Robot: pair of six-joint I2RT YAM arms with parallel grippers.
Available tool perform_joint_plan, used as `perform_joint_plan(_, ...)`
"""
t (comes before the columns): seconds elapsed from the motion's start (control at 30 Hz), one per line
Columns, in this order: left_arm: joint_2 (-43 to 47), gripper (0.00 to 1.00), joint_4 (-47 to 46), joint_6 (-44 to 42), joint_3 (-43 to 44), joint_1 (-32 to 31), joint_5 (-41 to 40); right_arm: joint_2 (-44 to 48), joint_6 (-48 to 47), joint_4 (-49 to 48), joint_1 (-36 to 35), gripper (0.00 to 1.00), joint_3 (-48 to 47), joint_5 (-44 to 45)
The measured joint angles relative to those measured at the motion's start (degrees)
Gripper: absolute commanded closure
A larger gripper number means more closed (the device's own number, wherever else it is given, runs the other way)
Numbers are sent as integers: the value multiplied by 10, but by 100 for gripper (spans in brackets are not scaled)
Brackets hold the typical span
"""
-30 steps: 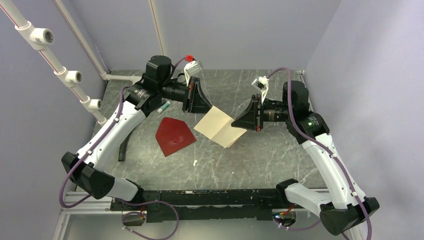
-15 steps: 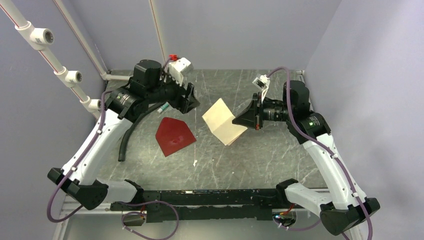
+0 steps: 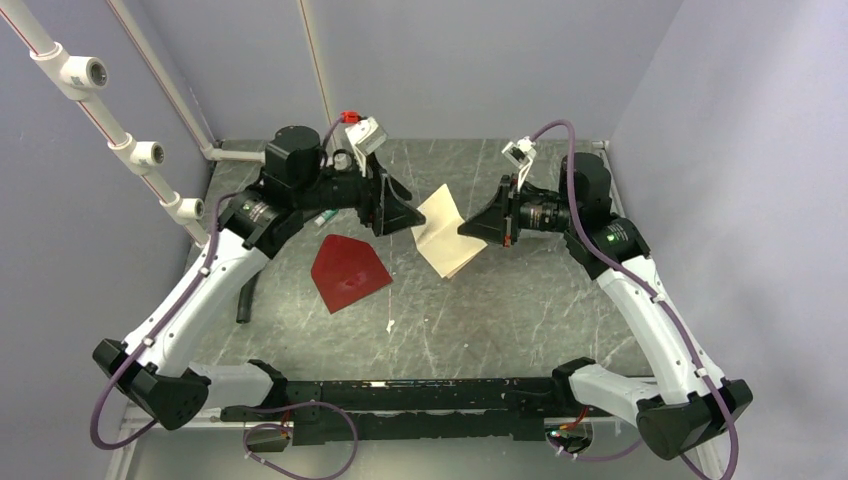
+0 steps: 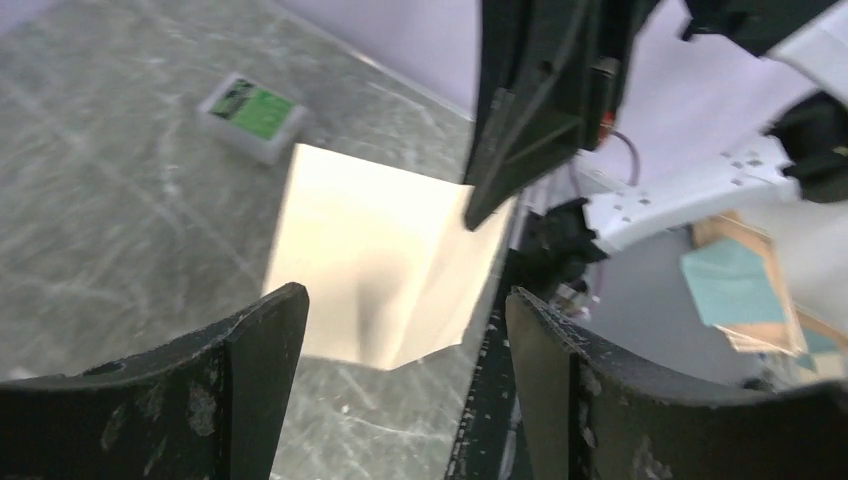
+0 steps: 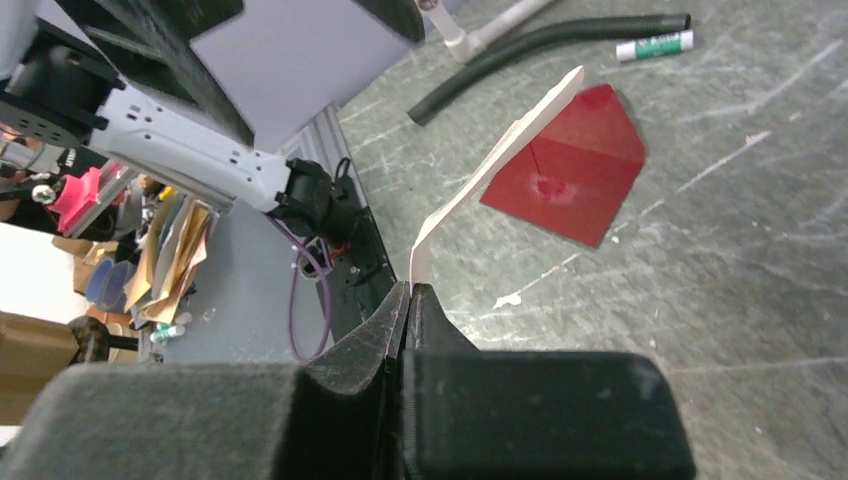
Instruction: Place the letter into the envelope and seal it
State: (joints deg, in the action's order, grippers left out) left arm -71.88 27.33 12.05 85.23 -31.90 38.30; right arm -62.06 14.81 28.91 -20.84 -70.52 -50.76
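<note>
Two arm bases sit at the near edge of the grey marbled surface (image 3: 480,320), and a small white scrap (image 3: 389,325) lies just beyond them. Farther in, left of centre, the envelope (image 3: 348,270) lies flat, its pointed flap spread open toward the far side; the right wrist view shows a crease across the envelope (image 5: 570,175) where the flap meets the body. A black hose (image 3: 245,295) lies to its left, near the left arm. Past the envelope, between the two arms, the letter (image 3: 440,235) is lifted and tilted, with a bend running through it. The right tool (image 3: 465,228) has its fingers pressed together on one edge of the sheet; from its own camera the letter (image 5: 500,160) rises edge-on out of the right tool (image 5: 408,295). The sheet's lower edge hangs clear of the surface. The left tool (image 3: 400,212) faces the letter from the other side with its jaws wide apart, and in its wrist view the left tool (image 4: 400,300) frames the letter (image 4: 370,260) without touching it. A glue stick (image 3: 327,215) lies under the left arm, and a small white-and-green box (image 4: 252,115) rests beyond the letter.
</note>
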Motion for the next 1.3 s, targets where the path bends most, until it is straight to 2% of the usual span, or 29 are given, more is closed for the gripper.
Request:
perform_joint_plan(0.27,-14,32,-59,22,-26,-42,118,8,59,-89,0,100,8,-49)
perform_joint_plan(0.5,-16,39,-65,-1,-39,-62,144,8,95,-139,0,100,7,-83)
perform_joint_plan(0.77,-18,16,-61,-35,-47,-66,97,6,108,-156,0,100,7,-117)
perform_joint_plan(0.9,-10,13,-66,-51,-58,-66,61,-1,97,-144,-1,100,1,-119)
perform_joint_plan(1.0,2,20,-72,-59,-70,-66,50,-4,94,-139,-1,100,1,-121)
perform_joint_plan(1.3,-2,56,-84,-64,-71,-66,114,-5,114,-163,-3,100,1,-132)
